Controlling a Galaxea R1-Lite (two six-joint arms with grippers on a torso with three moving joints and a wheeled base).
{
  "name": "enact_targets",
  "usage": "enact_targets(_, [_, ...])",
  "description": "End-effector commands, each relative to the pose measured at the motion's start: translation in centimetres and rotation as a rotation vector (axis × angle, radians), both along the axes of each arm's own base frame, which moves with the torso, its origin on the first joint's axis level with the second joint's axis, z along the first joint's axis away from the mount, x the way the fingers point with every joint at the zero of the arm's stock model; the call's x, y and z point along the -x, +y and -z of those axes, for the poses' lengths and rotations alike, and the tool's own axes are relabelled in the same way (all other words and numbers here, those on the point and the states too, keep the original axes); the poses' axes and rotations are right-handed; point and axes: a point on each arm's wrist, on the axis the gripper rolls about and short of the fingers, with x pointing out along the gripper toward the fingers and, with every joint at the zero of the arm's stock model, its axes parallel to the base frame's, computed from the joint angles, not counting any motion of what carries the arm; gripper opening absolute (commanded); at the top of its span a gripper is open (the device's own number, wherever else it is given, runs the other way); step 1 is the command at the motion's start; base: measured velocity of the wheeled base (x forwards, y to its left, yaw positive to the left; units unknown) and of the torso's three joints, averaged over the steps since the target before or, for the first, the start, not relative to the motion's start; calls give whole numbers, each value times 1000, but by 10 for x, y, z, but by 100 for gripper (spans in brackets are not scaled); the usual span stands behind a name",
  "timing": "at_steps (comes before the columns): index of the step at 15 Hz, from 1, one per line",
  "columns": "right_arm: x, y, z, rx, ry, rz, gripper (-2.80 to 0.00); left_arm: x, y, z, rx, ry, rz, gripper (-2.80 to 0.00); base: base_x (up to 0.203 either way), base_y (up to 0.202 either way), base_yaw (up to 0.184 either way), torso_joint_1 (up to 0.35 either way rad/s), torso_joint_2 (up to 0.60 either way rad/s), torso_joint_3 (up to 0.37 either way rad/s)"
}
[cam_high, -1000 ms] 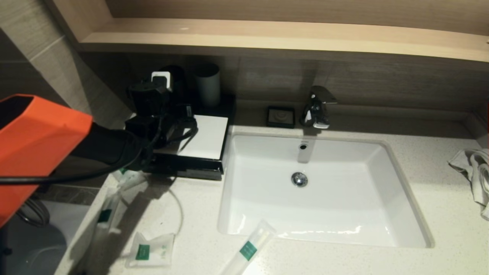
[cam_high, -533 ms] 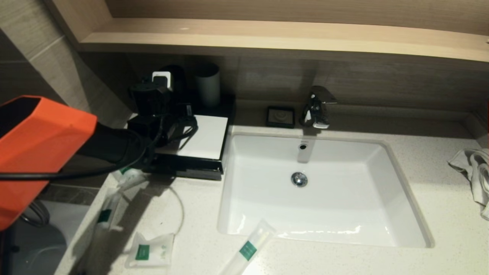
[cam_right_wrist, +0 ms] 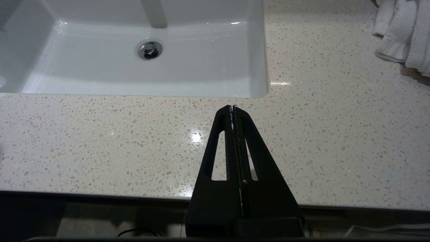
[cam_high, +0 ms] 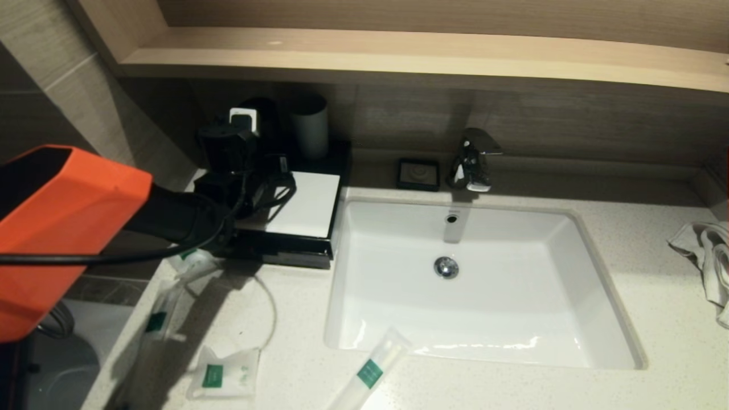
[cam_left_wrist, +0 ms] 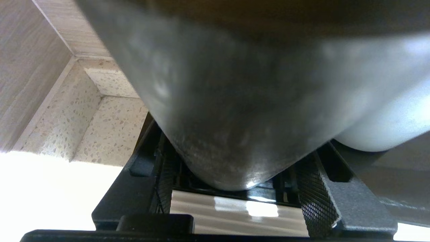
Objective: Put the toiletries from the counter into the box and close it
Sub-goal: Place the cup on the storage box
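Observation:
The black box [cam_high: 307,213], with its white top panel and drawer front pushed in, stands left of the sink [cam_high: 472,307] on the speckled counter [cam_high: 655,319]. My left gripper [cam_high: 272,188] hovers low over that panel, holding a grey rounded vessel [cam_left_wrist: 235,101] between its fingers. Four toiletries lie on the counter. A square packet [cam_high: 225,373] is at the front left. A long one [cam_high: 370,370] is at the sink's front rim. Another long one [cam_high: 159,316] is at the left edge. One [cam_high: 191,262] lies before the box. My right gripper [cam_right_wrist: 232,107] is shut over the counter's front.
A grey cup [cam_high: 310,131] stands on the back part of the box, beside the vessel in my left gripper. A black soap dish [cam_high: 418,173] and the tap [cam_high: 471,159] are at the back. A white towel [cam_high: 706,256] lies far right. A wooden shelf [cam_high: 398,57] overhangs. A thin cable loops on the counter [cam_high: 267,307].
My left arm has shifted slightly to the right and further in over the box. The packets and the right gripper have not moved.

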Motion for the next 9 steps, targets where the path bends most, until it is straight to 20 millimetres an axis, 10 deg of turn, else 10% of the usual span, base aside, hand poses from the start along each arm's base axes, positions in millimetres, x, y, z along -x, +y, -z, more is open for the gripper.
enact_targets(1, [0,0,0,0,1,0,-280,-2,0,0,2,-7,-2,-280,0,0,0,0,0,0])
enact_targets(9, [0,0,0,0,0,0,-280,-7,-2,-6,5,-17,-1,-280,0,0,0,0,0,0])
